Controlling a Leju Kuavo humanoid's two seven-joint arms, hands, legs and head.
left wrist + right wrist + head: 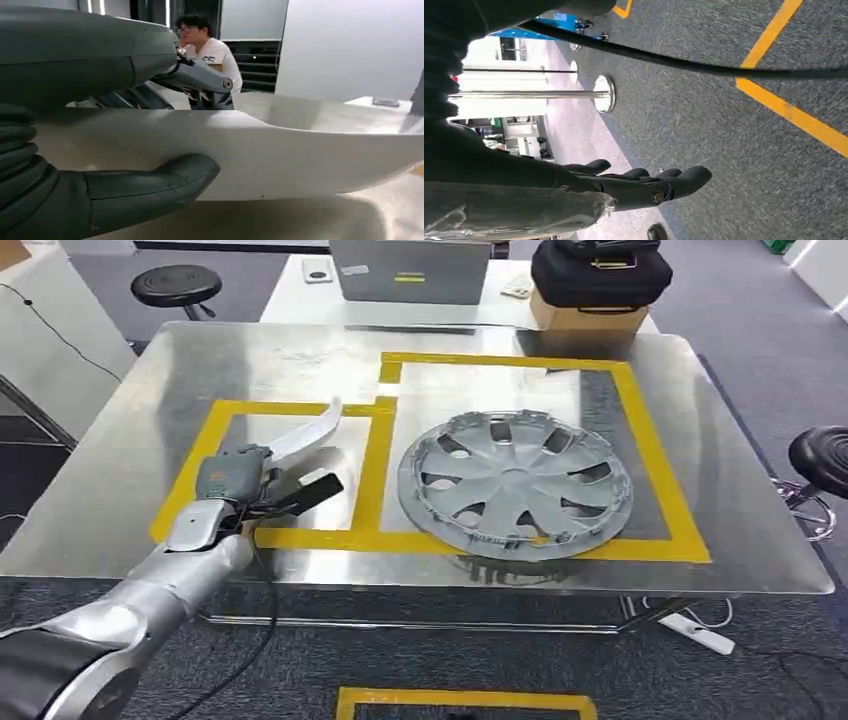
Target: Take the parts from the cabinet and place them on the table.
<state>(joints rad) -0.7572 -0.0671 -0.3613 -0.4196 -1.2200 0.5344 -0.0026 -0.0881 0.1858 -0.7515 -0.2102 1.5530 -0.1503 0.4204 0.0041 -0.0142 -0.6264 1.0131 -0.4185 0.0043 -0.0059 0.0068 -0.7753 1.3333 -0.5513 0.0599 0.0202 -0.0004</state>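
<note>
A steel table (120, 480) marked with yellow tape holds a hubcap (515, 484) in the larger box. Your left hand (245, 480) grips a silver trim piece (305, 432) over the smaller box. The left wrist view adds a person (210, 55) behind it. Your right hand (644, 185) hangs over carpet, fingers extended, holding nothing.

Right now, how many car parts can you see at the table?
2. A wheel cover lies flat in the big yellow square. A curved silver strip is held by the left hand over the small square.
</note>
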